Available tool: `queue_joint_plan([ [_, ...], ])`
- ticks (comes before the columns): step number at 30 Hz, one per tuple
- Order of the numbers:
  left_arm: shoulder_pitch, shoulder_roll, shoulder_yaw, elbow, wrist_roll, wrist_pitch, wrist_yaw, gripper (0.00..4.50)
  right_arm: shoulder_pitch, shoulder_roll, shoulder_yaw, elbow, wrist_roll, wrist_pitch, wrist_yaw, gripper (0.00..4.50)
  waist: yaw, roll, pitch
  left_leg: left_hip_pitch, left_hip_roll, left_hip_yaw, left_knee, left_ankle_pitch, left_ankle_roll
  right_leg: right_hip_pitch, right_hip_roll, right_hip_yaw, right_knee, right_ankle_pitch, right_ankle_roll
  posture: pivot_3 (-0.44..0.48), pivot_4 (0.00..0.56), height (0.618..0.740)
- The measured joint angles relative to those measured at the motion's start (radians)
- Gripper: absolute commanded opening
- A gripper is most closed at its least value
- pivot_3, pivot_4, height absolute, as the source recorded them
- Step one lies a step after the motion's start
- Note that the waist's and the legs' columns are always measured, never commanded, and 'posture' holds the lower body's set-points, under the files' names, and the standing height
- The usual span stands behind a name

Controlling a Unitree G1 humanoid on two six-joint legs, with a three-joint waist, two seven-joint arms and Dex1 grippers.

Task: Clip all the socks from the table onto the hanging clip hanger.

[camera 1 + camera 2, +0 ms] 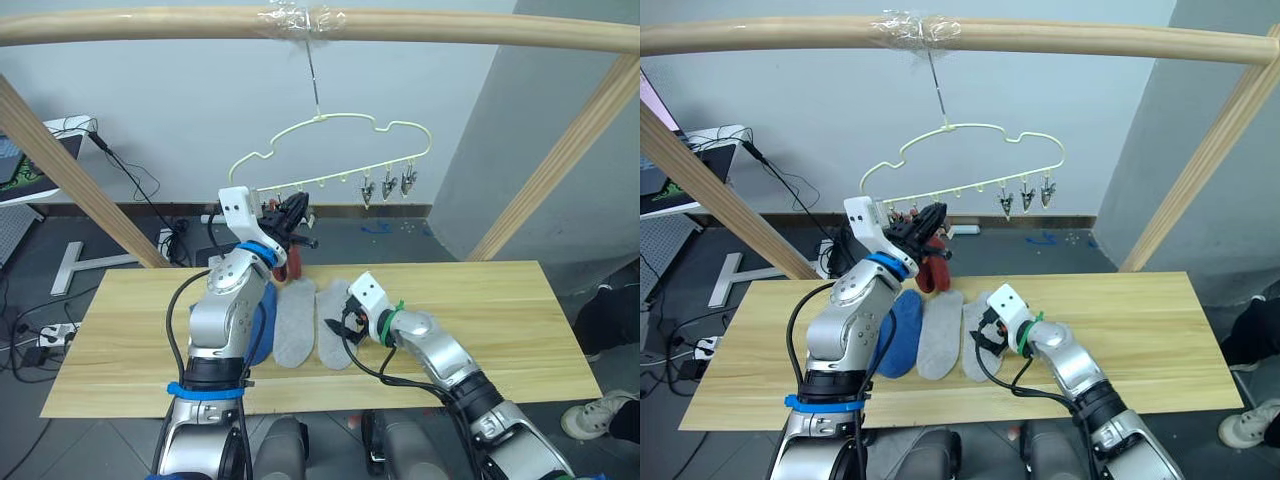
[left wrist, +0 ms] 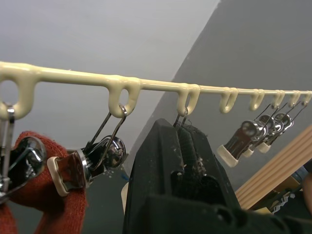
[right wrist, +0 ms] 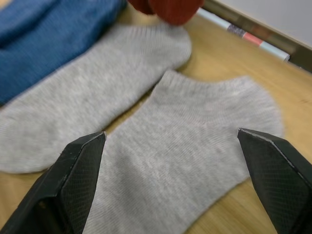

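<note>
At lower centre, your right hand (image 3: 170,180) is hovering wide open over a limp grey sock (image 3: 195,141); pinch its cuff.

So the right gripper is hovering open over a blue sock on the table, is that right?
Not quite. The right gripper is hovering open, but over a light grey sock, not a blue one. The right wrist view shows grey fabric between its fingers; the blue sock lies farther off on the table.

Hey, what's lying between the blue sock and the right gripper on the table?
Two light grey socks lie side by side between the blue sock and the right gripper, clearest in the right eye view.
</note>
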Motion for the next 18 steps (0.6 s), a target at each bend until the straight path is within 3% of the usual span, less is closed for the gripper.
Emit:
queue_joint_plan([
  [9,0.009,0.008,-0.005,-0.019,0.0,0.005,0.016,0.02,-0.087,0.07,-0.007,0.238,-0.074,-0.099,-0.004,4.5,0.002,0.0,0.0,0.0,0.001,-0.001,-0.001,0.0,0.0,0.0,0.0,-0.001,0.0,0.0,0.0,0.059,0.213,0.74],
  [12,0.008,0.009,-0.005,-0.018,0.0,0.007,0.018,0.0,-0.101,0.082,-0.014,0.288,-0.08,-0.143,-0.004,3.86,0.001,0.0,-0.001,0.001,0.001,0.0,-0.001,0.0,0.0,0.0,-0.001,0.0,0.0,0.0,0.0,0.057,0.213,0.74],
  [18,0.008,0.009,-0.005,-0.018,0.0,0.013,0.018,0.0,-0.103,0.07,0.003,0.322,-0.129,-0.197,0.026,1.67,0.001,0.0,-0.002,0.001,0.0,0.0,-0.001,0.0,0.0,0.001,-0.001,0.0,0.0,0.0,0.0,0.057,0.217,0.74],
])
